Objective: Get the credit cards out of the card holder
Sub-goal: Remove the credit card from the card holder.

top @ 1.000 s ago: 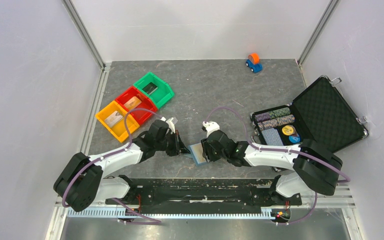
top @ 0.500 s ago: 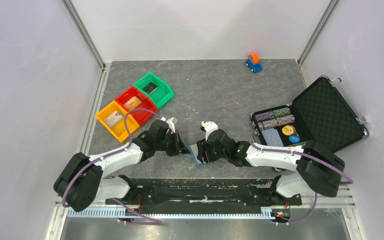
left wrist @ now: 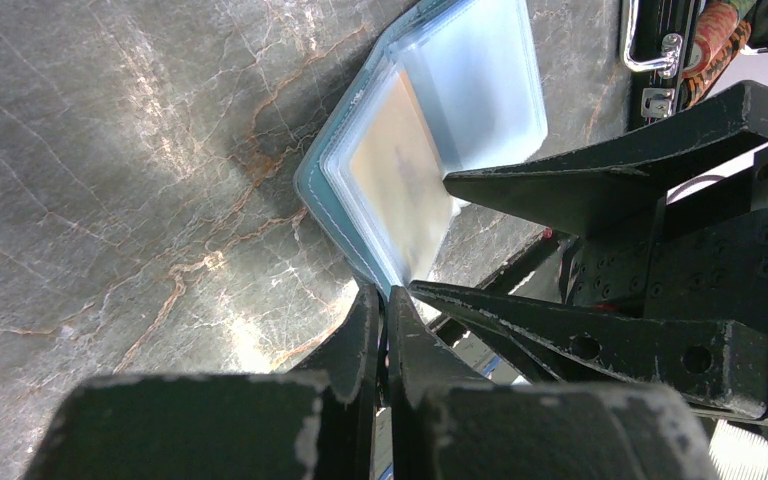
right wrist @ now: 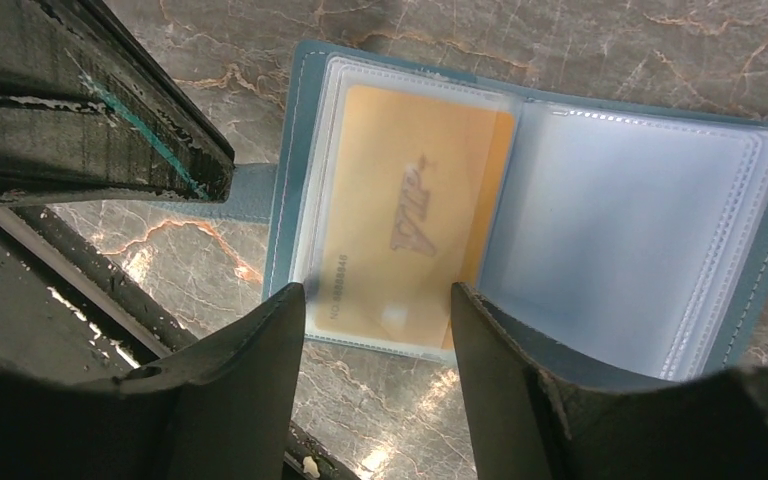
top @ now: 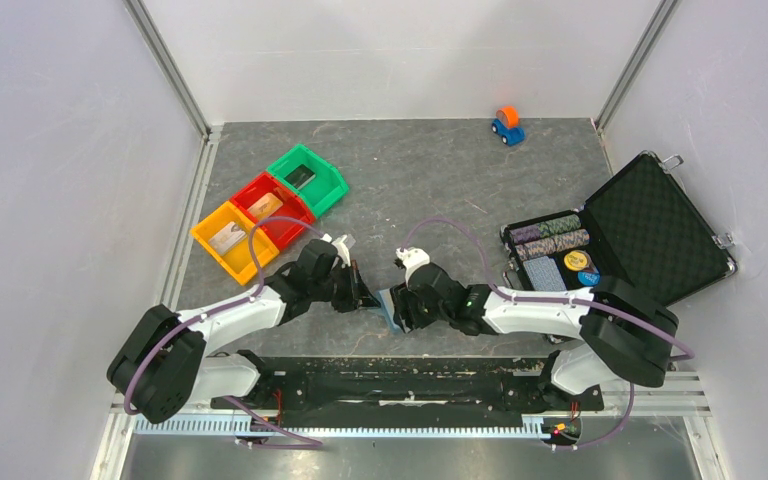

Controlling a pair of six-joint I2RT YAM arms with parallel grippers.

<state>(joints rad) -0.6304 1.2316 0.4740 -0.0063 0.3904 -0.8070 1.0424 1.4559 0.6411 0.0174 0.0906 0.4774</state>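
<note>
My left claw (left wrist: pixel 385 300) is clamped on the edge strap of the card holder (right wrist: pixel 650 220), pinning it spread on the counter (right wrist: pixel 610 50). My right claw (right wrist: pixel 375 300), jaws parted partway and empty, straddles the near edge of the gold credit card (right wrist: pixel 405 200) in the holder's strap-side sleeve. Next, I judge: pinch that card and slide it free.

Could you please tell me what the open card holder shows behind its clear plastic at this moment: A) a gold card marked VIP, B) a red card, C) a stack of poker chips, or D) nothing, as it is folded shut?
A: in the right wrist view the card holder is spread open, and a gold card printed with VIP sits behind the clear plastic on one side.
</note>
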